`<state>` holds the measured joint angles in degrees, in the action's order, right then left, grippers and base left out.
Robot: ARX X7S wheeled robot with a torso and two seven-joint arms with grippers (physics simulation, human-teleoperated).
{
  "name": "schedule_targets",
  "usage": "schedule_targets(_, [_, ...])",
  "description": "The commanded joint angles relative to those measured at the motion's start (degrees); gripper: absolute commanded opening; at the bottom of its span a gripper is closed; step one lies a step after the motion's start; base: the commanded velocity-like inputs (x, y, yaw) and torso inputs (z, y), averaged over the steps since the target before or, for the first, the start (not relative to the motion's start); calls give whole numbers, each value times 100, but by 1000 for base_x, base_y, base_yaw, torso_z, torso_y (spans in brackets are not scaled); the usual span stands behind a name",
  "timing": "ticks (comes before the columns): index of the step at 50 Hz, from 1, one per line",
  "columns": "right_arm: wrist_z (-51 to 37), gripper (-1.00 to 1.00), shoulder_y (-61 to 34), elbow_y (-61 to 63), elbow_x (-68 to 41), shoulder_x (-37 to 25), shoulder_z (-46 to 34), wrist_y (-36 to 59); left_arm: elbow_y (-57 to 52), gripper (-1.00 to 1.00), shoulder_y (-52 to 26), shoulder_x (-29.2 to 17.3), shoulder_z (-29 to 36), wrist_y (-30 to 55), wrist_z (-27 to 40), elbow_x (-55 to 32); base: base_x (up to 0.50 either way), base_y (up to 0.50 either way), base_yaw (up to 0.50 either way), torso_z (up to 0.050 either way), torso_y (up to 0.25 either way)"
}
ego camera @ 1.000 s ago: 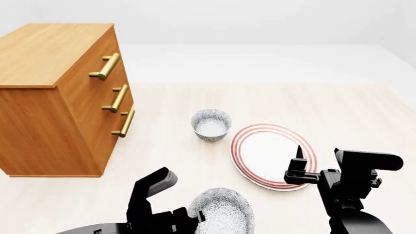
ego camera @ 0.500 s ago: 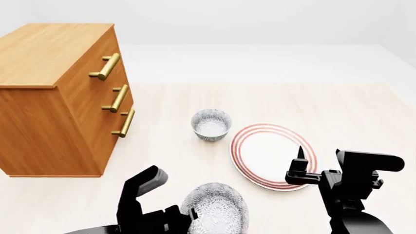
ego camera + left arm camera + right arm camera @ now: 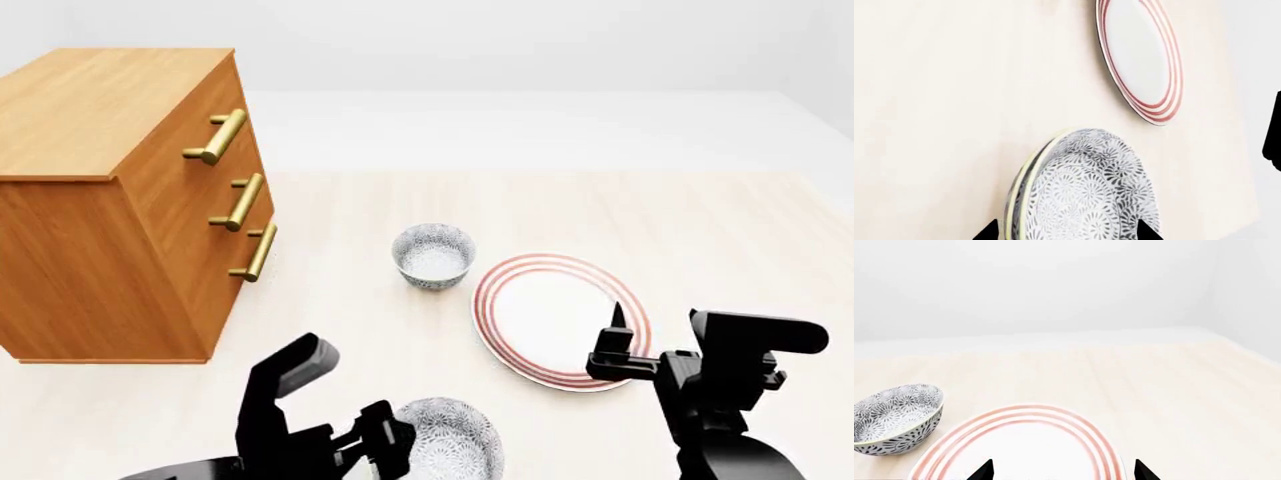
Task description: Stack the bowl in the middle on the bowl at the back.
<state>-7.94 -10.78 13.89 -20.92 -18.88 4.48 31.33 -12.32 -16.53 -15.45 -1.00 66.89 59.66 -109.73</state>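
Note:
The bowl at the back (image 3: 434, 255) stands upright on the table beside the plate, and shows too as the bowl (image 3: 895, 417) in the right wrist view. The bowl in the middle (image 3: 447, 442) sits at the head view's bottom edge. My left gripper (image 3: 344, 412) is open around it. In the left wrist view this bowl (image 3: 1084, 192) lies between the spread fingertips (image 3: 991, 231), and a second, yellowish rim (image 3: 1016, 192) shows beside its own, like another bowl nested under it. My right gripper (image 3: 681, 345) hangs open and empty over the plate's near edge.
A flat white plate with red rings (image 3: 561, 318) lies right of the bowls, also seen as the plate (image 3: 1021, 450) and the plate (image 3: 1141, 60). A wooden dresser with brass handles (image 3: 120, 200) stands at the left. The pale table (image 3: 667, 220) reaches far back.
The left gripper's fingers have spread apart. The bowl between them now looks smaller and lower than before. The right arm, plate and back bowl have not moved.

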Motion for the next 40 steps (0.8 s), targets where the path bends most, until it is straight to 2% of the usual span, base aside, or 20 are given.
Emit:
schedule_targets(1, [-7,100,3,-85,-7,-5,-7,-48,-73,100,-18,-48,34,-59,-16,-79,0,0,0,0,0])
schedule_targets(13, [-27,100,45,-11,-51,-23,4,-43,-703,100,-240,-201,-245,-233,52,-329,0,0,0,0,0])
schedule_targets(17, [-63,100,70,187,-72,-38,-27,38,-996,100,-480,-201,-467,-182,-409,65,0,0,0,0,0])
schedule_targets(24, [-161,100,115,614,-90,-84,-89,219,-1667,100,-826,-172,-717,29,-1795,1116,0,0,0,0,0])
schedule_targets(29, [-238,100,162,956,-100,-133,-116,344,-2236,100,-899,-211,-765,-45,-3077,2250,0,0,0,0,0])
schedule_targets(32, [-313,100,193,1193,-77,-166,-142,426,-2732,100,-796,-257,-610,-442,-3714,3568,0,0,0,0,0])
schedule_targets(40, [-589,100,245,2249,-79,-308,-181,829,-3571,100,-501,-457,-73,-1593,-4651,5661,0,0,0,0,0])
